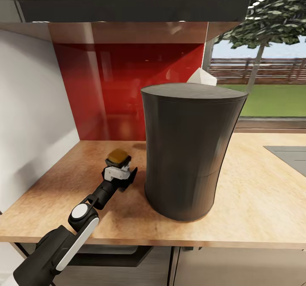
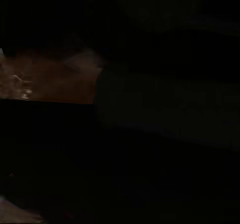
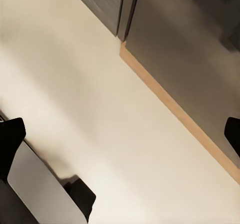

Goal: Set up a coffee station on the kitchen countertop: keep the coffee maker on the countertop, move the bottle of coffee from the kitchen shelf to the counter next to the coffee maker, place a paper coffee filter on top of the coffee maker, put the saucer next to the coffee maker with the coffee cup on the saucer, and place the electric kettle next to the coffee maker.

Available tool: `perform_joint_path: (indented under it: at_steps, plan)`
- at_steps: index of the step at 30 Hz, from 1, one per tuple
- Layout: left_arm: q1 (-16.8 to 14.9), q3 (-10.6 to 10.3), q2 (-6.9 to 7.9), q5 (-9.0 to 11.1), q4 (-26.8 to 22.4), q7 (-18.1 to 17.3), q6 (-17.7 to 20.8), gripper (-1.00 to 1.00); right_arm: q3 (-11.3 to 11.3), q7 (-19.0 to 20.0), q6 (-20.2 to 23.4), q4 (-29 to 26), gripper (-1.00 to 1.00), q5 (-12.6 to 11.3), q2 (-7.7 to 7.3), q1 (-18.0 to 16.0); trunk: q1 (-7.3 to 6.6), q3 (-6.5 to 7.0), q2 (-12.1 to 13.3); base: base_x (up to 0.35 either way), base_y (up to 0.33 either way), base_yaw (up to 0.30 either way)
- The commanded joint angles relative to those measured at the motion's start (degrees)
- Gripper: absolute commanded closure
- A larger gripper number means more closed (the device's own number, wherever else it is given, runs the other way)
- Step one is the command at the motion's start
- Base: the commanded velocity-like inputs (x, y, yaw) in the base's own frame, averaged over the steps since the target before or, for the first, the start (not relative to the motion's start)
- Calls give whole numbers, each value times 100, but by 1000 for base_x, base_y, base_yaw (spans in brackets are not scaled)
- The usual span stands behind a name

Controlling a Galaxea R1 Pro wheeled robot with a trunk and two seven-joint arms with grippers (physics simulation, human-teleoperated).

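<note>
The coffee maker (image 1: pixel 189 150), a tall dark cylinder, stands on the wooden countertop (image 1: pixel 255 192). Just left of it my left gripper (image 1: pixel 121 167) reaches low over the counter, shut on a small amber-brown bottle of coffee (image 1: pixel 118 154); its fingers are mostly hidden behind the wrist. The left wrist view is nearly black, with a dim brown patch of countertop (image 2: pixel 45 79). A white pointed shape (image 1: pixel 202 77) peeks over the coffee maker's far rim; I cannot tell what it is. My right gripper (image 3: pixel 120 136) hangs open over the pale floor (image 3: pixel 100 84), holding nothing.
A red glossy backsplash (image 1: pixel 127 86) and a dark hood (image 1: pixel 127 9) close the back. A white wall (image 1: pixel 29 107) bounds the left. A grey inset panel (image 1: pixel 289 156) lies in the counter at right, below a window (image 1: pixel 267 65). Cabinet fronts (image 3: pixel 105 4) show near the floor.
</note>
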Motion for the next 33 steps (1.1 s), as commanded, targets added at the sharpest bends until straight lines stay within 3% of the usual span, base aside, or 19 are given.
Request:
perform_joint_path:
  at_steps: [1, 33]
  plan:
    - [-7, -17, 7, 52, -9, 48, 18, -100, 43, -9, -20, -3, -100, -61, -5, -8, 0, -6, -3, 0, 0, 0]
    - [-7, 12, 7, 52, -9, 65, 6, -100, 43, -9, -20, -3, -100, -61, -5, -8, 0, -6, -3, -12, 0, 0]
